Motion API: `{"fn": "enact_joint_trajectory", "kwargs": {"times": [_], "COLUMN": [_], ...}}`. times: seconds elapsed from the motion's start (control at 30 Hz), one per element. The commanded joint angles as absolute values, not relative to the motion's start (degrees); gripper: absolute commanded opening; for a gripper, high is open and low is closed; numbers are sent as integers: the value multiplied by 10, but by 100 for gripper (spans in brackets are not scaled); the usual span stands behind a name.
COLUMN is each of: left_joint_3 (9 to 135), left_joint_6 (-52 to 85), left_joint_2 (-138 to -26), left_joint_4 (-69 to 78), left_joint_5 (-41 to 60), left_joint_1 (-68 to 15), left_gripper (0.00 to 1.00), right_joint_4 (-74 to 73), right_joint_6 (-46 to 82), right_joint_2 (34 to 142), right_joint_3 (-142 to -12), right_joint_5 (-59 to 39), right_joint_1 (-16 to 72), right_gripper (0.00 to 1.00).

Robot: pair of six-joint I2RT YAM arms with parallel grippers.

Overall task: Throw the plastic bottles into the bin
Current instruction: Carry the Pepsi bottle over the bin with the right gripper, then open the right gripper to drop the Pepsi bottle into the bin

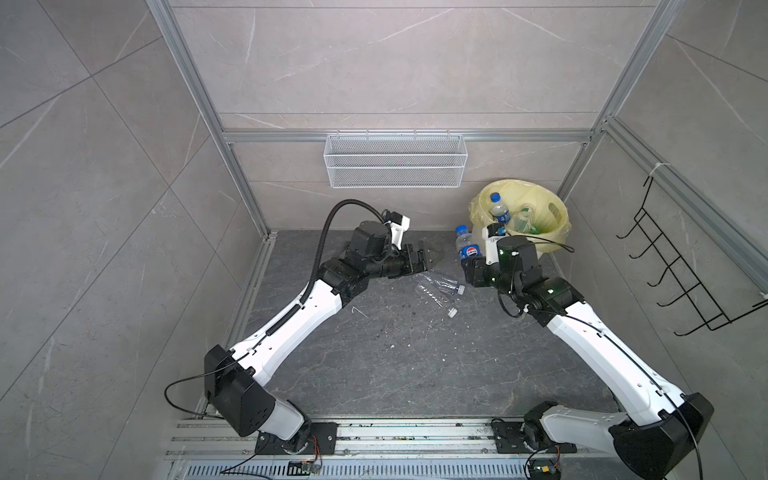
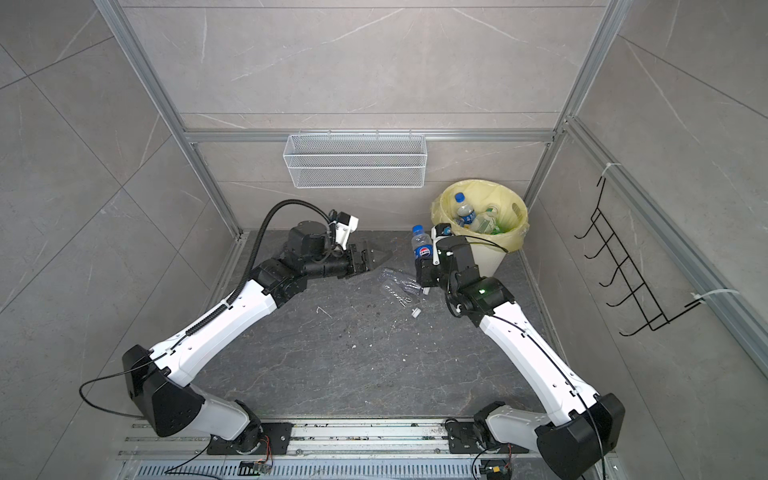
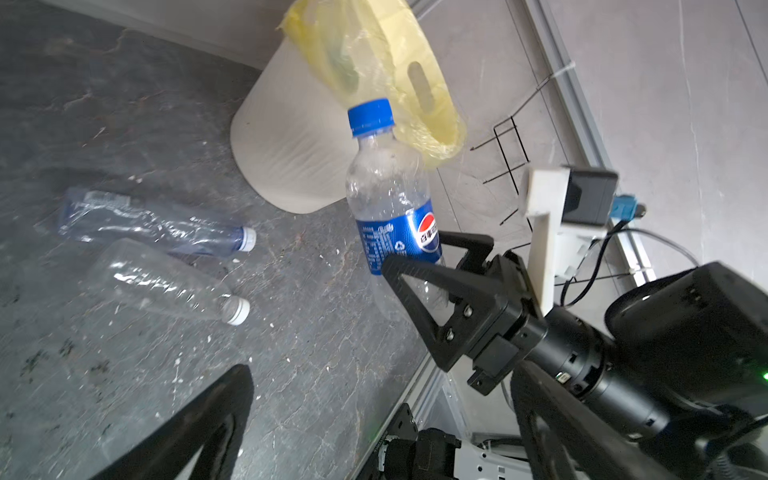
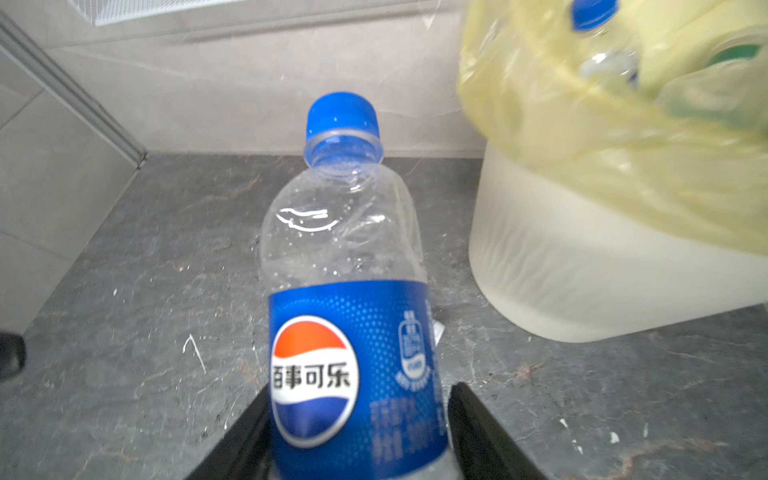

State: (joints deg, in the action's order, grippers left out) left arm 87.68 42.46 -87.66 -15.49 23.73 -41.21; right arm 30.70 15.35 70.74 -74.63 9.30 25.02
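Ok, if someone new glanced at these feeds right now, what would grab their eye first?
The blue-labelled Pepsi bottle, held cap up in the right end effector just beside the bin. Then the bin's yellow bag in the far right corner, with bottles already inside. Two crumpled clear bottles lie on the floor near the bin.

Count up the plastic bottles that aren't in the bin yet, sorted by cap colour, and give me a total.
Blue-capped clear plastic bottle with a blue label, held upright in the right gripper: 1
White-capped clear crumpled plastic bottles, lying on their sides: 2
Total: 3
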Motion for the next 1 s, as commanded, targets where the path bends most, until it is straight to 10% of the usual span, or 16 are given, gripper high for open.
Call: {"fn": "enact_joint_trajectory", "kwargs": {"times": [0.0, 0.63, 0.97], "left_joint_3": [953, 1146, 1090], "left_joint_6": [358, 278, 266], "left_joint_2": [-917, -1036, -1008], "left_joint_4": [-180, -225, -230], "left_joint_5": [217, 217, 188], "left_joint_1": [-441, -513, -512], "left_gripper": [100, 100, 100], "right_joint_4": [345, 352, 377], "right_joint_6": [144, 194, 243], "right_joint_2": [689, 789, 909], "right_joint_3": [-802, -1008, -1106], "right_joint_5": [132, 112, 3], "right_joint_1": [228, 58, -31], "right_gripper": [41, 44, 99]}}
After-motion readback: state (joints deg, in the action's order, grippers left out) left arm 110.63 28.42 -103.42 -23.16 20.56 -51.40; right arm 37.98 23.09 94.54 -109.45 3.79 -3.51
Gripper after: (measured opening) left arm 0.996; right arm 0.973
